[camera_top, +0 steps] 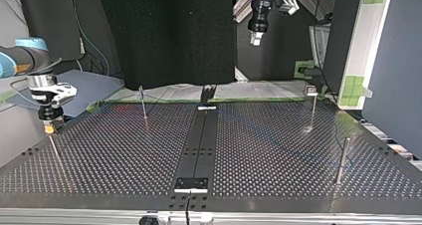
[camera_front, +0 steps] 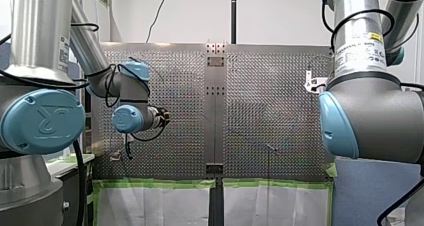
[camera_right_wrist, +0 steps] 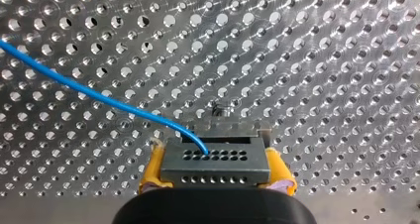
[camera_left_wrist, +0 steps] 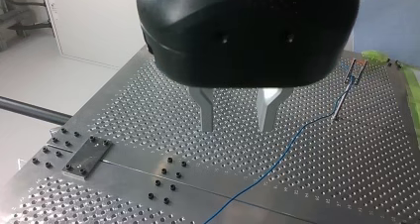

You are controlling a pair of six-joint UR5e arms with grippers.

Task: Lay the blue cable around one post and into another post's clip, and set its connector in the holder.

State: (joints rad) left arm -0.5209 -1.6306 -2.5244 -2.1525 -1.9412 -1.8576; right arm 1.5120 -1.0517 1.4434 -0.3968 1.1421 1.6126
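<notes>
My right gripper is shut, its yellow pads clamping a grey connector with rows of small holes just above the perforated table. The blue cable leaves the connector's face and curves away to one side. In the top view my right gripper hangs low at the table's left edge. High over the far side, my left gripper stands open, with nothing between its metal fingers. Beneath it the blue cable lies slack on the table and runs to a post with a clip.
Thin posts stand at the top view's back left, back right and right. A dark strip runs down the table's middle, with a bracket at its near end and a fixture at its far end.
</notes>
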